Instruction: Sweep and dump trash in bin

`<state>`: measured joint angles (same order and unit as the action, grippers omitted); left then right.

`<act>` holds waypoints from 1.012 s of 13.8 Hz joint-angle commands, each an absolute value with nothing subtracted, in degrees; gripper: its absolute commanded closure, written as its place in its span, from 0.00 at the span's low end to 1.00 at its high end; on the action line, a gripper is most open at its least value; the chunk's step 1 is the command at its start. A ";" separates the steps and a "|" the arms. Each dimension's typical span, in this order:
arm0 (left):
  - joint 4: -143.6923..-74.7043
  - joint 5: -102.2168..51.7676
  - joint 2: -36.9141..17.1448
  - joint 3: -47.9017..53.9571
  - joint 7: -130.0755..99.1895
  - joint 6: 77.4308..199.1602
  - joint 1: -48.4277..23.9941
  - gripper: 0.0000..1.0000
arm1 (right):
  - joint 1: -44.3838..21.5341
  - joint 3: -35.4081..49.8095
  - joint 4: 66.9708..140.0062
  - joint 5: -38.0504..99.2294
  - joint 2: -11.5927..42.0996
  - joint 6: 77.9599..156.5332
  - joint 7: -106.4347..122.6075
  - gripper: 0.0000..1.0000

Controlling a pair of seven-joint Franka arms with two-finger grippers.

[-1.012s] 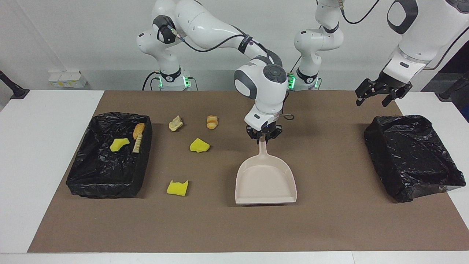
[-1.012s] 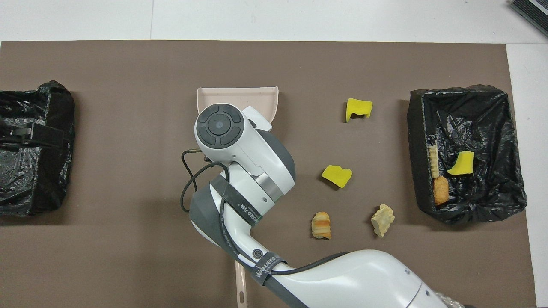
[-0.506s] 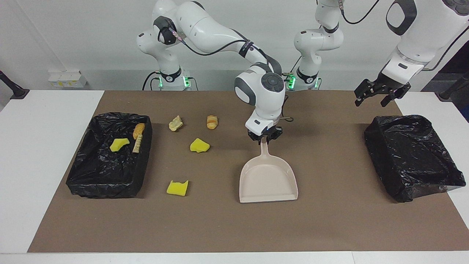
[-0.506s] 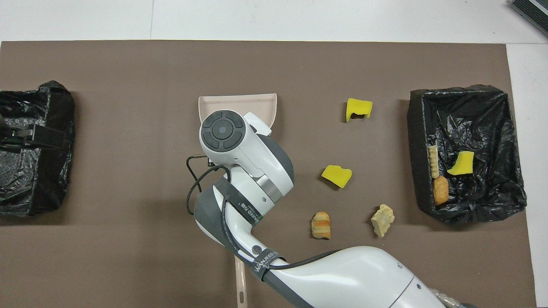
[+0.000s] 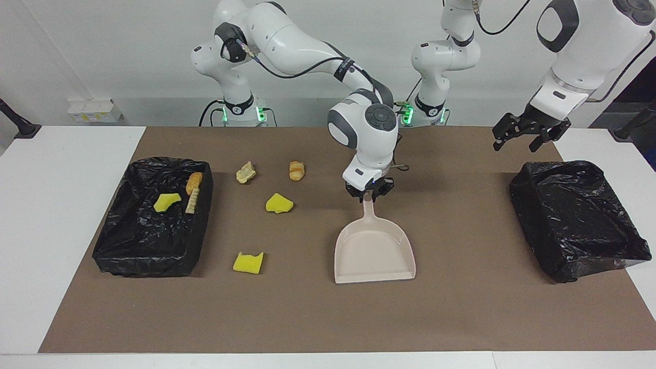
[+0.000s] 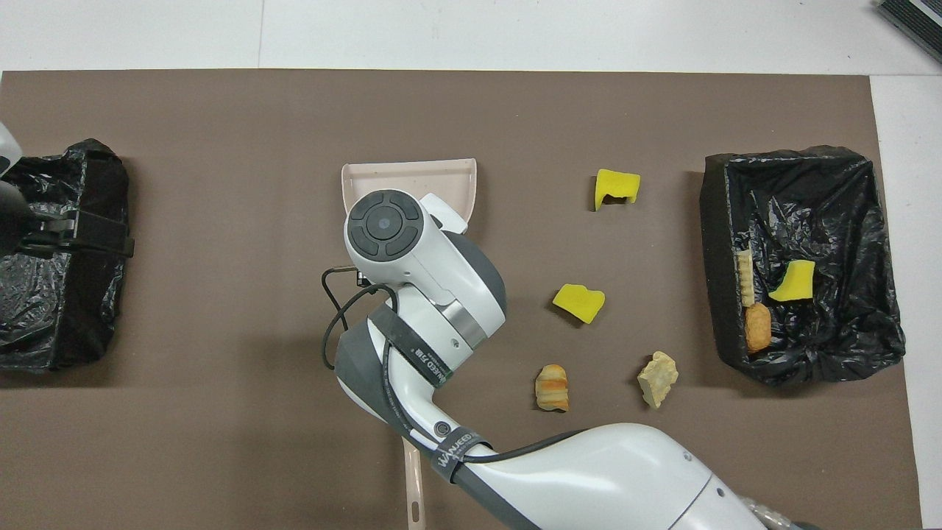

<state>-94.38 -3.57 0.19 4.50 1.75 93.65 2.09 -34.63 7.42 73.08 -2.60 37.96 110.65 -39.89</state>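
Taking twelve o'clock as straight away from the robots, four pieces of the trash lay loose on the brown mat (image 6: 221,110). From the beige dustpan (image 6: 408,171), you had one yellow sponge piece (image 6: 617,187) at three o'clock and a second yellow sponge piece (image 6: 579,302) near four. A golden-brown chunk (image 6: 552,388) and a paler chunk (image 6: 657,378) lay toward five, nearest the robots. At three o'clock from these stood the black-lined bin (image 6: 717,243) at the right arm's end. It held three more scraps: a yellow piece (image 6: 793,281), a brown chunk (image 6: 757,327) and a pale strip (image 6: 745,277).

The dustpan sat flat, mouth toward twelve. Your right gripper (image 5: 368,193) was at the tip of its handle; you could not tell whether it gripped or had let go. Your left gripper (image 5: 523,136) hung wide open, holding nothing, over the second bin (image 5: 579,220) at nine o'clock from the dustpan.
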 commanded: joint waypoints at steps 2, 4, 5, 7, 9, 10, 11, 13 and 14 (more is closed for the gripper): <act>-95.54 -4.13 -0.96 4.22 1.67 97.20 0.97 0.00 | -31.39 7.38 74.97 -0.97 33.41 111.54 -31.66 0.00; -95.62 -4.22 -2.63 4.22 1.84 99.39 -0.08 0.00 | -27.53 7.38 77.41 -0.88 27.72 110.40 -30.94 0.00; -95.62 -4.22 -3.77 4.22 1.93 100.01 -0.44 0.00 | -25.07 7.38 79.43 -0.79 24.38 109.69 -30.94 0.00; -95.62 -4.22 -7.01 4.22 1.67 102.90 -2.89 0.00 | -19.72 7.47 80.95 -0.27 20.05 107.24 -31.46 0.00; -95.62 -4.22 -10.18 4.22 0.71 106.07 -6.05 0.00 | -14.26 7.38 80.60 3.15 16.98 103.55 -29.80 0.00; -95.71 -4.22 -11.50 4.22 -0.95 107.39 -7.54 0.00 | -11.89 7.30 80.68 3.51 15.14 102.06 -28.58 0.00; -96.50 -4.22 -12.82 4.22 -2.97 109.32 -9.39 0.00 | -10.04 7.21 80.68 3.34 13.38 99.78 -26.82 0.00; -100.79 -4.22 -13.27 4.22 -9.55 116.68 -13.96 0.00 | -7.05 6.77 80.68 2.37 9.86 95.04 -23.83 0.00; -102.12 -4.22 -13.45 4.22 -11.67 119.24 -15.98 0.00 | -5.29 6.77 80.77 1.94 8.10 92.57 -21.90 0.00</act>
<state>-98.32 -3.77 -14.31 5.20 -7.56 114.22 -12.20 -7.75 6.53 77.70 1.61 12.65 95.26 -25.02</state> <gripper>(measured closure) 0.000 0.000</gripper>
